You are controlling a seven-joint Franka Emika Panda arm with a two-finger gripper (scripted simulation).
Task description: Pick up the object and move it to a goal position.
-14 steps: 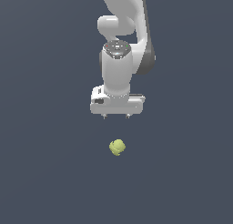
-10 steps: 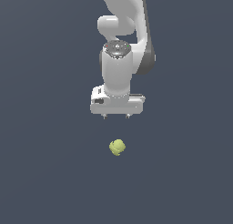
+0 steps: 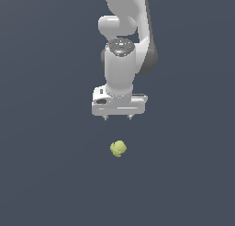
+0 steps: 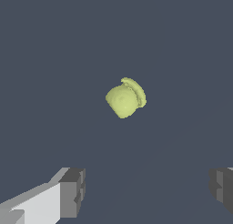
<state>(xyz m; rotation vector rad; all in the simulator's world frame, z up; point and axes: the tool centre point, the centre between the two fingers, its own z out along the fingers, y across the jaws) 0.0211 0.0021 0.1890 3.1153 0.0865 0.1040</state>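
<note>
Claw (image 3: 118, 117) hung above the worktop (image 3: 46, 174), fingers (image 4: 73, 191) spread wide, empty. Object (image 3: 118, 148) lay on the worktop just below, untouched. Likely poised that way to straddle it on descent.

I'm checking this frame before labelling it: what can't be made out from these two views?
- Goal position: no marker shows in either view.
- Gripper fingers: in the exterior view only short tips show below the hand; in the wrist view the parts of the fingers behind the pads are cut off by the picture's edges.
- Object: its underside is hidden in both views, and in the exterior view it is too small for surface detail.
</note>
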